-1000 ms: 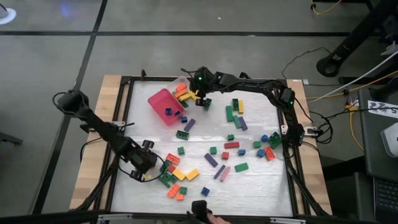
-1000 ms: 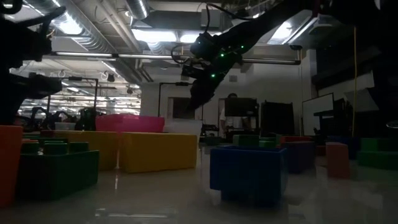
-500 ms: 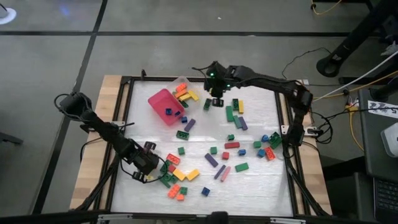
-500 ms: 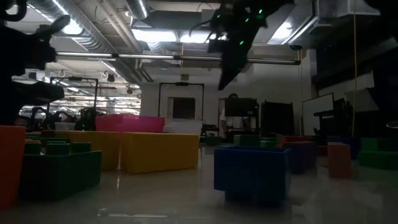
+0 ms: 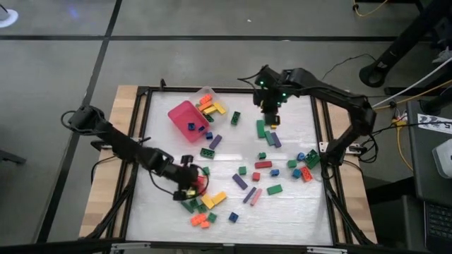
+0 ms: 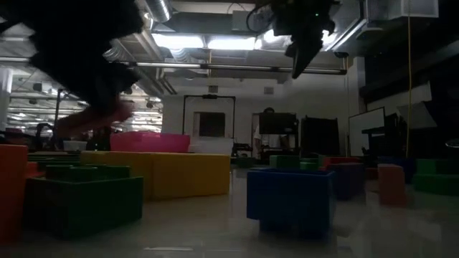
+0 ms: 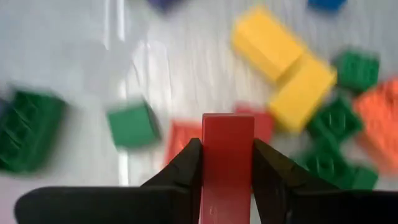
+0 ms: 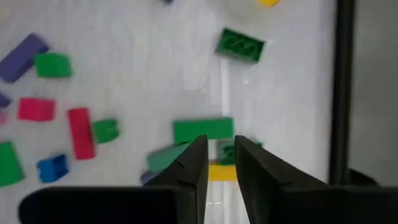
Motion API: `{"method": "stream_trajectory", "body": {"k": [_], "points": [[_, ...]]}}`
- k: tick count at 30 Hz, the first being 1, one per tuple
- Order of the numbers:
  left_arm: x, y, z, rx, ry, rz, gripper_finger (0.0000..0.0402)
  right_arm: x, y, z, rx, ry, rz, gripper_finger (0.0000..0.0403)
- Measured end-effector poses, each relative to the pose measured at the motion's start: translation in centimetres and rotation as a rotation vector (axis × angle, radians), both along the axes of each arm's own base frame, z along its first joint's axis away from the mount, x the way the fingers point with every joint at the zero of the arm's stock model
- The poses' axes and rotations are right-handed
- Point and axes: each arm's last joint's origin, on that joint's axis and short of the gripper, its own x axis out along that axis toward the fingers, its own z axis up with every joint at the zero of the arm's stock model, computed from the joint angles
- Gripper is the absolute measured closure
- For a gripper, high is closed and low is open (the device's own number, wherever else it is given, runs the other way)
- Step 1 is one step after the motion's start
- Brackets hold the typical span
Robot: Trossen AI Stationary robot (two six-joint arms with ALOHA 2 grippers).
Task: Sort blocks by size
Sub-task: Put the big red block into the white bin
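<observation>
Small studded blocks in several colours lie scattered on the white table (image 5: 233, 152). A pile of them lies at the near left, with yellow (image 5: 216, 199), green (image 5: 189, 205) and orange (image 5: 198, 219) ones. My left gripper (image 5: 194, 180) is over that pile, shut on a red block (image 7: 227, 134). My right gripper (image 5: 270, 107) hangs high over the far right of the table, above a green block (image 8: 203, 129). Its fingers (image 8: 219, 146) stand narrowly open with nothing between them. In the low view it shows high up (image 6: 297, 54). My left gripper pinches the red block's two opposite sides (image 7: 206, 163) between its two fingers. The fingers slant down from the table's left. The block's free end sticks out past the fingertips, and it looks clear of the blocks below.
A pink tray (image 5: 183, 115) and a clear tray (image 5: 200, 93) sit at the far left, with blocks in and around them. More blocks cluster at the right edge (image 5: 305, 166) and mid-table (image 5: 263, 164). A black frame (image 5: 323, 134) runs along the table's edge.
My left gripper has moved toward the table's right edge, into the near-left pile, and has risen a little. My right gripper has swung from beside the pink tray toward the table's right edge and climbed well above the table.
</observation>
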Motion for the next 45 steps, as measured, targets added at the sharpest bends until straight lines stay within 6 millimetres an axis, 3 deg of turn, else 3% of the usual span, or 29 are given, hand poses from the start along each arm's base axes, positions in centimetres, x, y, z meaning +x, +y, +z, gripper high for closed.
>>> {"method": "stream_trajectory", "body": {"k": [4, 7, 14, 20, 26, 35, 40, 45], "points": [[1.6, 1.8, 1.5, 0.093, -0.066, 0.005, 0.0312, -1.0, 0.7, -1.3, 0.062, 0.009, 0.049, 0.0322], [2.6, 3.8, 2.2, 0.205, -0.116, 0.046, 0.0312, -1.8, 1.2, -3.5, 0.139, 0.027, 0.082, 0.0322], [4.0, 11.3, 2.9, 0.375, -0.168, 0.248, 0.0306, -2.7, 2.8, -9.6, 0.282, -0.009, 0.095, 0.0322], [3.7, 18.3, 4.0, 0.428, -0.259, 0.476, 0.0305, -1.7, 5.7, -13.1, 0.303, -0.055, 0.119, 0.0322], [2.5, 23.1, 4.1, 0.394, -0.288, 0.591, 0.0296, -0.6, 9.4, -13.9, 0.301, -0.087, 0.155, 0.0322], [3.2, 26.7, 1.6, 0.390, -0.320, 0.704, 0.0291, 0.0, 13.5, -14.0, 0.160, -0.076, 0.230, 0.0322], [3.8, 27.1, -0.3, 0.384, -0.282, 0.703, 0.0261, 0.1, 14.1, -14.0, 0.159, -0.078, 0.157, 0.0314], [4.0, 27.1, -1.2, 0.355, -0.253, 0.719, 0.0218, -0.1, 14.0, -14.0, 0.182, -0.054, 0.099, 0.0264]]}}
